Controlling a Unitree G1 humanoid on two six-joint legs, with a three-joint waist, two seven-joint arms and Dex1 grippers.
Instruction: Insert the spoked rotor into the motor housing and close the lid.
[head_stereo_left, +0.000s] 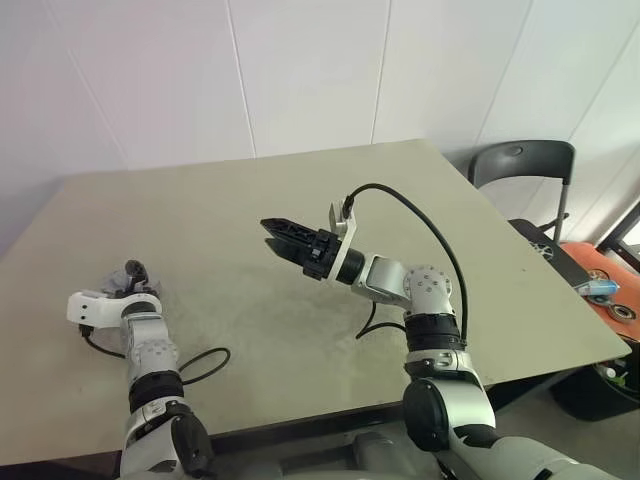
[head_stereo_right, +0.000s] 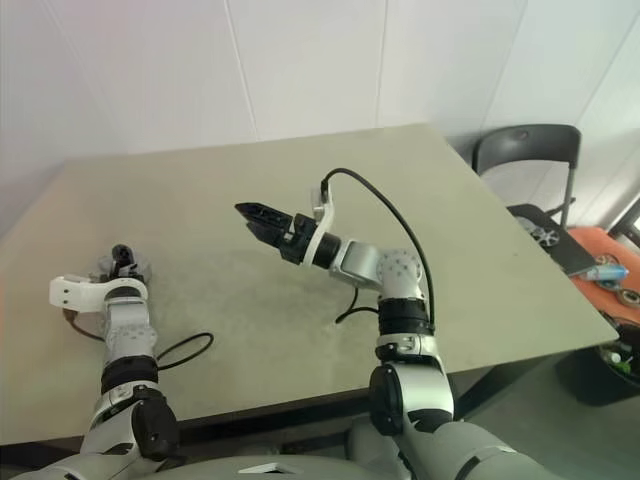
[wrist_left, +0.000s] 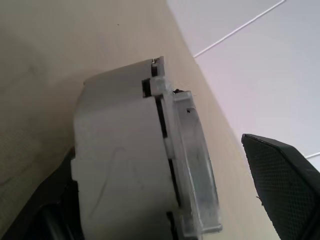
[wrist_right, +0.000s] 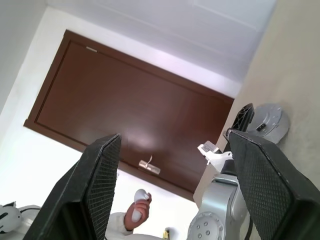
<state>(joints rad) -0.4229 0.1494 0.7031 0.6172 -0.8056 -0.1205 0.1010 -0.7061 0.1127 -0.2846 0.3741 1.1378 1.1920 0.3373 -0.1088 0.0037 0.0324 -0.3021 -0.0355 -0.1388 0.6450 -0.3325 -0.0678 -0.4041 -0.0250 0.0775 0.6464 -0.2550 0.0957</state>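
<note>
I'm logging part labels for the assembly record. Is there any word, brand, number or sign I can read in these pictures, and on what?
None can be read.
The grey round assembly at the left gripper: bare, no marking.
The table, the chair and the brown door: no lettering.
The items on the orange surface: too small to read.

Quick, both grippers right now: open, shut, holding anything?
Left gripper: open, around the assembled motor on the table, not clamped.
Right gripper: open, holding nothing, raised above the table.
</note>
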